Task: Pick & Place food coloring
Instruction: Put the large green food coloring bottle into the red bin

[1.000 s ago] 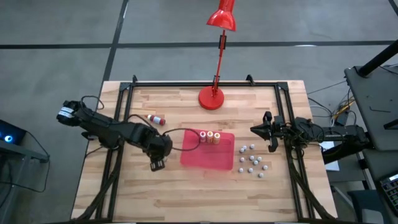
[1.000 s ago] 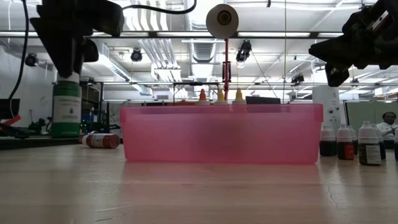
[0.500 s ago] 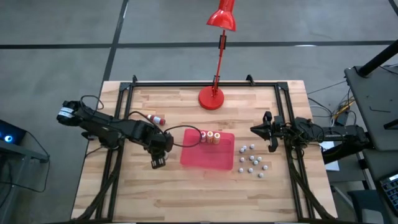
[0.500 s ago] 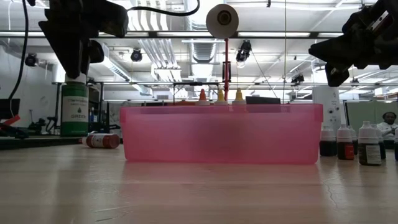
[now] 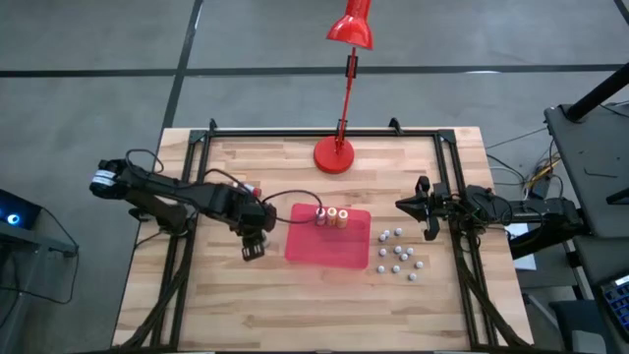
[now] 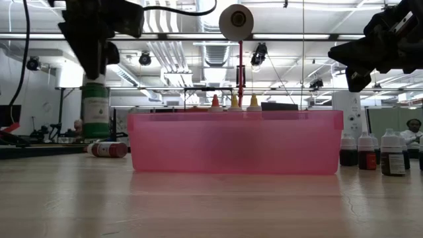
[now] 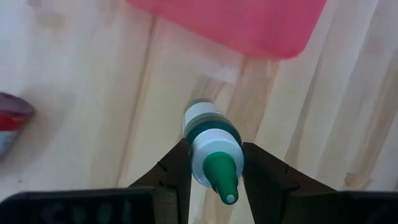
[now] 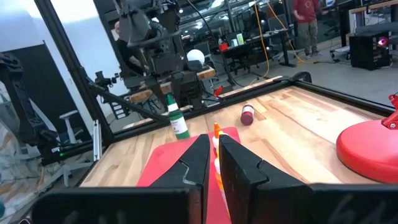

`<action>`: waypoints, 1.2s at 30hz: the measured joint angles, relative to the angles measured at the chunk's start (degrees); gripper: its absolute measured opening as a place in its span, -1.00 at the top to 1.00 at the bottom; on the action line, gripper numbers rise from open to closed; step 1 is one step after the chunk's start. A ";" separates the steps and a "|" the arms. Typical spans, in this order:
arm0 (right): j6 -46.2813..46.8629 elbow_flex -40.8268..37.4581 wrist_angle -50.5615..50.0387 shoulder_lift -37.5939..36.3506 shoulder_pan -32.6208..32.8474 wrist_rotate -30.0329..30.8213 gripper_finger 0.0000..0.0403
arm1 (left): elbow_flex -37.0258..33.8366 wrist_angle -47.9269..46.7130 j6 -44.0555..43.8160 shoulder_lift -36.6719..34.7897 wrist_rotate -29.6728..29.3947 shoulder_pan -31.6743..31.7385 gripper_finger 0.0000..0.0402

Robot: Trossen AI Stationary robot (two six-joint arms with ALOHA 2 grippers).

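Left gripper [image 7: 214,171]: pinching the green-capped food coloring bottle [image 6: 96,111] by its neck, lifted clear of the wooden table [image 5: 295,305], just beside the red tray's [image 5: 334,254] near corner.
Right gripper [image 5: 423,208]: pressed together, empty, waiting at the table's right side.
Tray contents: three bottles [image 5: 331,216] upright along one edge.
Doing it well: carry level over the wall, lower upright beside the three, then release.
Unplaced: a red-capped bottle [image 6: 108,149] lies on its side.
Hard to see: from above, the arm hides the held bottle.
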 joint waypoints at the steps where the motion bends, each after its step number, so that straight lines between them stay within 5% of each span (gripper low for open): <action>1: 0.00 0.00 0.00 0.00 0.00 0.00 0.86 | 0.39 -0.12 0.45 0.00 -0.02 0.63 0.54; 15: 0.00 0.00 0.00 0.00 0.02 -0.02 0.86 | 6.64 -1.39 8.00 1.07 0.35 9.66 0.54; 36: 0.00 0.00 0.00 -0.02 0.02 -0.02 0.86 | 24.58 -4.59 22.75 16.80 0.44 16.43 0.54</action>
